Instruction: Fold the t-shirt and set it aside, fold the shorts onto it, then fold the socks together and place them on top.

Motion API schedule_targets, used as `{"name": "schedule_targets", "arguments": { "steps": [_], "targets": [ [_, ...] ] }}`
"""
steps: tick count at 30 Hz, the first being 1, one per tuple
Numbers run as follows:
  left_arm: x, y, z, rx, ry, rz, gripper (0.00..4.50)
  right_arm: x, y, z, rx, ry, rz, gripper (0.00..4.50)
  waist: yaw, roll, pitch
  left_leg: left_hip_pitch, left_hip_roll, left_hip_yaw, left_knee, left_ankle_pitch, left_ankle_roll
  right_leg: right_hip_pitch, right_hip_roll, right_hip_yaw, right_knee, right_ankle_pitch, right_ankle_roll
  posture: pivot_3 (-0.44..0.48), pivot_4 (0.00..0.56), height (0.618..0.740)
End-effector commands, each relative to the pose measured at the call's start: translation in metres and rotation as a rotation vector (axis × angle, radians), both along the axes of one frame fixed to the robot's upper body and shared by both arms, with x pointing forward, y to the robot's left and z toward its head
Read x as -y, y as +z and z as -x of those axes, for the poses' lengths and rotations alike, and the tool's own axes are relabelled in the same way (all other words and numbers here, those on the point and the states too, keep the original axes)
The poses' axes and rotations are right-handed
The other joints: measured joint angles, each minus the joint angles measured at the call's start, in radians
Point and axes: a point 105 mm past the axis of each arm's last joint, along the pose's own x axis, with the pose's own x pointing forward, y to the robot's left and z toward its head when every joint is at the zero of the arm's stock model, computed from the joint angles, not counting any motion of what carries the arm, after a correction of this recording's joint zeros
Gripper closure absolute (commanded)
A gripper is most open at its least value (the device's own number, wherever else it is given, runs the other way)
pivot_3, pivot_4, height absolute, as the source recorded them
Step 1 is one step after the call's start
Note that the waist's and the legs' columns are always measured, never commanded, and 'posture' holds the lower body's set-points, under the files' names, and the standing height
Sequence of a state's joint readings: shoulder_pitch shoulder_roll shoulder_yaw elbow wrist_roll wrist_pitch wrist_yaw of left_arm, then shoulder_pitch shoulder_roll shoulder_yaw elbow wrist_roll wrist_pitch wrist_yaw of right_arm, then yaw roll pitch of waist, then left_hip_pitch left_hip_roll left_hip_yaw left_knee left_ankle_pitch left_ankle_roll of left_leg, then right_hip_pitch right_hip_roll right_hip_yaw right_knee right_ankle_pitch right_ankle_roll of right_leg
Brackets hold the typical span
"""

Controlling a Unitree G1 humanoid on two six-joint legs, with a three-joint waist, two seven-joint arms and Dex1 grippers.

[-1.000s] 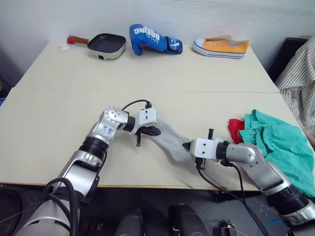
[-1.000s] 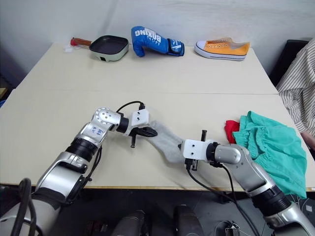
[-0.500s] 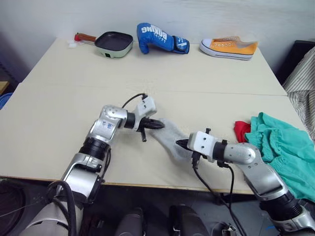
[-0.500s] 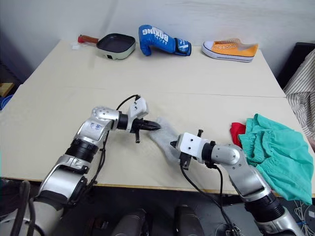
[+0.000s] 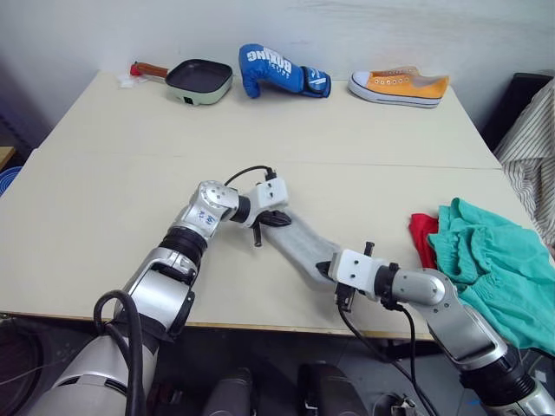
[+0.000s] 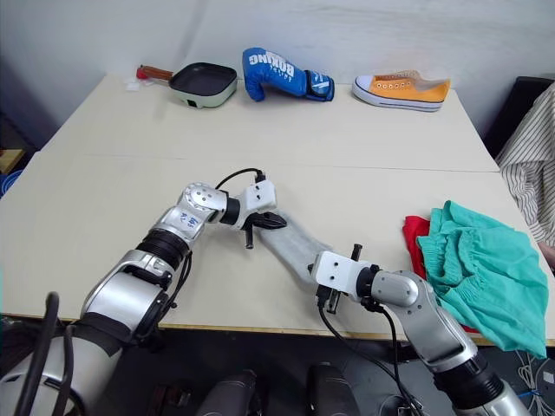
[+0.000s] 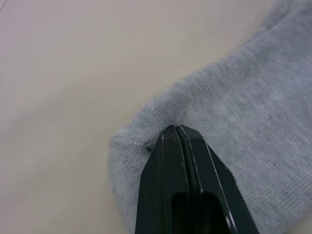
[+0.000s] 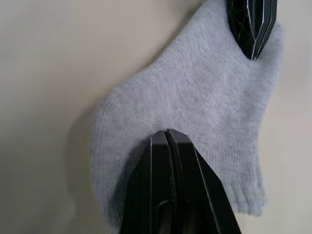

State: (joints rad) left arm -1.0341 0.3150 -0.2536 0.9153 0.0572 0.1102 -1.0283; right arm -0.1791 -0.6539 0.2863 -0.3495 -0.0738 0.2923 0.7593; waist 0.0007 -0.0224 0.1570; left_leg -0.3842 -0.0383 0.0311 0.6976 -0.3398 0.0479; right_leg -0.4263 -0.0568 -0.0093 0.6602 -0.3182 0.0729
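- the light grey soft knit socks (image 5: 299, 244) lie stretched flat near the front edge of the pale beige table (image 5: 104, 173), running slantwise between the two grippers.
- the left gripper (image 5: 279, 219), with its two black fingers, is clenched on the far end of the socks; in the left wrist view its fingers (image 7: 178, 161) press together with grey knit pinched at their tips.
- the right gripper (image 5: 326, 269) is clenched on the near end of the socks; in the right wrist view its fingers (image 8: 165, 161) meet over the fabric, and the other gripper's black tip shows at the opposite end of the same cloth.
- whether one sock or two layered socks lie there cannot be told.
- the teal-green soft shorts (image 5: 486, 260) sit bunched in a loose heap at the table's right edge, well apart from the socks.
- the bright red t-shirt (image 5: 424, 236) peeks out from under the shorts on their left side, mostly covered by them.
- along the far edge of the table stand a pale green square pan with a dark inside and a brown handle (image 5: 198, 80), a blue boxing glove with white lettering (image 5: 279, 72), and an orange canvas sneaker with a white sole (image 5: 399, 87).
- a striped sleeve of a person (image 5: 531, 147) shows at the right edge.
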Motion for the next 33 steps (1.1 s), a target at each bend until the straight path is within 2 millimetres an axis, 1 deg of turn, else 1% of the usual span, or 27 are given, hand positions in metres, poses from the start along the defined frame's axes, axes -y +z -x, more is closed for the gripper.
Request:
{"name": "schedule_targets", "arguments": {
  "steps": [1, 3, 6, 9, 12, 16, 18, 24, 27, 30, 33],
  "targets": [
    [-0.033, 0.008, 0.002, -0.112, 0.120, 0.091, 3.62, 0.005, -0.008, 0.003, -0.034, -0.029, 0.005, 4.50, -0.009, 0.000, 0.000, 0.000, 0.000, 0.000, 0.000, 0.000, 0.000, 0.000, 0.000, 0.000, 0.001, 0.000, 0.000, 0.000, 0.150, 0.740],
    [-0.047, 0.014, 0.006, -0.169, 0.182, 0.144, 2.93, 0.005, -0.009, 0.002, -0.035, -0.038, 0.001, 4.50, -0.009, 0.000, 0.000, 0.000, 0.000, 0.000, -0.001, 0.000, -0.001, -0.001, 0.000, 0.000, 0.002, 0.000, 0.000, 0.000, 0.150, 0.740],
    [-0.058, 0.017, 0.017, -0.303, 0.266, 0.233, 1.99, 0.005, -0.009, 0.002, -0.034, -0.044, -0.005, 4.50, -0.004, 0.000, 0.000, 0.000, 0.000, 0.000, -0.001, 0.000, -0.001, -0.001, 0.000, 0.000, 0.002, 0.000, 0.000, 0.000, 0.150, 0.740],
    [-0.058, 0.016, 0.025, -0.439, 0.346, 0.303, 0.99, 0.004, -0.009, 0.001, -0.033, -0.044, -0.010, 4.50, 0.004, 0.000, 0.000, -0.002, 0.000, -0.003, 0.000, 0.000, 0.000, 0.000, 0.000, -0.001, 0.002, 0.000, 0.000, 0.000, 0.150, 0.740],
    [-0.050, 0.011, 0.030, -0.597, 0.413, 0.379, 0.04, 0.003, -0.008, 0.001, -0.032, -0.042, -0.012, 4.50, 0.005, 0.000, 0.000, -0.002, -0.002, -0.006, 0.000, 0.000, 0.000, 0.001, 0.000, 0.000, 0.002, 0.000, 0.000, 0.000, 0.150, 0.740],
    [-0.035, 0.007, 0.027, -0.722, 0.476, 0.454, 0.04, 0.002, -0.008, 0.000, -0.031, -0.040, -0.014, 4.50, 0.004, 0.000, 0.000, -0.002, -0.002, -0.006, 0.000, 0.000, 0.000, 0.001, 0.000, -0.001, 0.002, 0.000, 0.000, 0.000, 0.150, 0.740],
    [-0.029, 0.003, 0.025, -0.767, 0.504, 0.463, 0.04, 0.002, -0.008, 0.000, -0.029, -0.040, -0.013, 4.50, 0.004, 0.000, 0.000, -0.002, -0.002, -0.006, 0.000, 0.000, 0.000, 0.001, 0.000, -0.001, 0.002, 0.000, 0.000, 0.000, 0.150, 0.740],
    [-0.005, -0.001, 0.025, -0.880, 0.515, 0.474, 0.04, 0.004, -0.009, 0.002, -0.029, -0.047, -0.009, 4.50, 0.009, 0.000, 0.000, -0.002, -0.002, -0.006, 0.001, 0.000, 0.000, 0.001, 0.000, -0.001, 0.002, 0.000, 0.000, 0.000, 0.150, 0.740],
    [0.002, -0.004, 0.028, -0.912, 0.508, 0.451, 0.04, 0.004, -0.009, 0.002, -0.027, -0.054, -0.010, 4.50, 0.014, 0.000, -0.001, -0.001, -0.003, -0.006, 0.000, 0.000, -0.001, 0.001, -0.001, -0.001, 0.001, 0.000, 0.000, 0.000, 0.150, 0.740],
    [0.004, -0.009, 0.029, -0.926, 0.519, 0.426, 0.04, 0.005, -0.008, 0.003, -0.025, -0.063, -0.014, 4.50, 0.017, 0.000, -0.001, -0.001, -0.003, -0.006, 0.000, 0.000, -0.001, 0.001, -0.001, -0.001, 0.001, 0.000, 0.000, 0.000, 0.150, 0.740],
    [0.007, -0.009, 0.032, -0.950, 0.506, 0.430, 0.67, 0.006, -0.008, 0.004, -0.026, -0.070, -0.015, 4.50, 0.020, 0.000, -0.001, -0.001, -0.003, -0.006, 0.000, 0.000, -0.001, 0.001, -0.001, -0.001, 0.000, 0.000, 0.000, 0.000, 0.150, 0.740]
  ]
}}
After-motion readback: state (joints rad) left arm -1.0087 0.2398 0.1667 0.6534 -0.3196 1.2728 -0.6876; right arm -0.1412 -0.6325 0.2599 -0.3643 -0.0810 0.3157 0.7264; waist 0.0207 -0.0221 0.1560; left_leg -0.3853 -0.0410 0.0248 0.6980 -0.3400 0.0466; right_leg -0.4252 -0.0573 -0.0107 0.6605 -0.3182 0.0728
